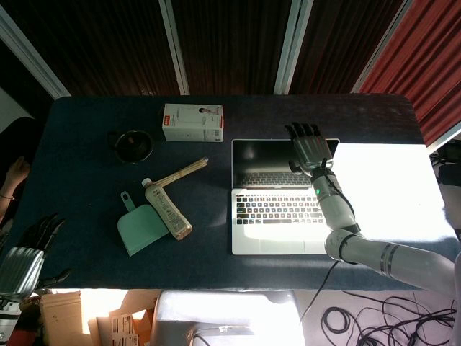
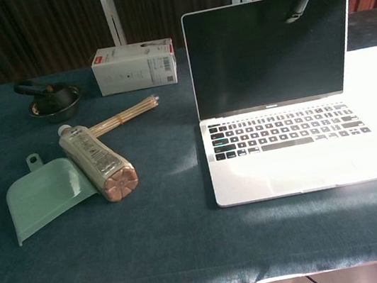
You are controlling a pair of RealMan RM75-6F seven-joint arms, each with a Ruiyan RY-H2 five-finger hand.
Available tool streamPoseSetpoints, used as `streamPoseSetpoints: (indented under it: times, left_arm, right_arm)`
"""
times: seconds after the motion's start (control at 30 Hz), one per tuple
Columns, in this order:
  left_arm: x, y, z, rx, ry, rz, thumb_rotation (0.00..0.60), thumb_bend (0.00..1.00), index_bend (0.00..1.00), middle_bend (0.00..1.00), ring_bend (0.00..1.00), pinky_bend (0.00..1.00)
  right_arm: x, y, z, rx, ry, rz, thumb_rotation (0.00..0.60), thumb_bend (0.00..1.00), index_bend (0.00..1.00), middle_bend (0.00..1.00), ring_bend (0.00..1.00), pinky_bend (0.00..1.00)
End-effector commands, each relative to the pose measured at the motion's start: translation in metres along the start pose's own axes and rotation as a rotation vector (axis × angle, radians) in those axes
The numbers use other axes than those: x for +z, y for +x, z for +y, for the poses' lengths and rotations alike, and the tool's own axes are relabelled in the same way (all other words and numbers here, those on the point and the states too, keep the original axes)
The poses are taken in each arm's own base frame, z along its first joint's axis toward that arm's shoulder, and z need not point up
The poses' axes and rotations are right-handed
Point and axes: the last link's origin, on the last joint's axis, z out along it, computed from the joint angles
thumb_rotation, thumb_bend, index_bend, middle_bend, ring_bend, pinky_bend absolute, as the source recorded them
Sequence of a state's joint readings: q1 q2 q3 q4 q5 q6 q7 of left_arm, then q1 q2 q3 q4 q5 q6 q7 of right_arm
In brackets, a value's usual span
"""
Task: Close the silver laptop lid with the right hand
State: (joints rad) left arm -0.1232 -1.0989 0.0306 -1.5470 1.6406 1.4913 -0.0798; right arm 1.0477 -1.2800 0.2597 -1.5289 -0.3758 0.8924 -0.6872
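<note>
One silver laptop (image 1: 277, 209) stands open, right hand (image 1: 310, 150) spread empty at its lid's top edge.

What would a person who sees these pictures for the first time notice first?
The open silver laptop on the right part of the table, with strong sunlight across its keyboard, draws the eye first. The right hand is raised at the top edge of its upright lid, fingers spread. To the left lie a mint green dustpan and a bottle on its side, resting on the dustpan's edge.
</note>
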Motion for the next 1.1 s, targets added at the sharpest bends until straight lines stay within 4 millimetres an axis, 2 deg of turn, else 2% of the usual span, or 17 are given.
streamPoseSetpoints:
  times: [0.03,0.3,0.7,1.1]
  left_arm:
    - [0.0001,-0.0003,0.0001,0.000,-0.002,0.001,0.600,0.02,0.00,0.00,0.00,0.14]
    - [-0.0028,-0.0012,-0.0010,0.005,0.010,-0.001,0.600,0.02,0.00,0.00,0.00,0.14]
    - [-0.0030,-0.0010,-0.0015,0.005,0.013,0.001,0.600,0.02,0.00,0.00,0.00,0.14]
    - [-0.0047,-0.0007,-0.0004,0.006,0.001,0.003,0.600,0.02,0.00,0.00,0.00,0.14]
  right_arm:
    - [-0.0007,-0.0001,0.0011,-0.001,-0.001,-0.001,0.600,0.35,0.08,0.04,0.00,0.00]
    - [-0.0009,0.0002,0.0026,-0.012,-0.004,-0.001,0.600,0.35,0.09,0.04,0.00,0.00]
    - [0.0004,-0.0013,0.0055,-0.010,-0.023,-0.031,0.600,0.35,0.18,0.04,0.00,0.00]
    - [-0.0066,-0.0044,0.0086,-0.018,-0.018,-0.068,0.600,0.35,0.22,0.04,0.00,0.00]
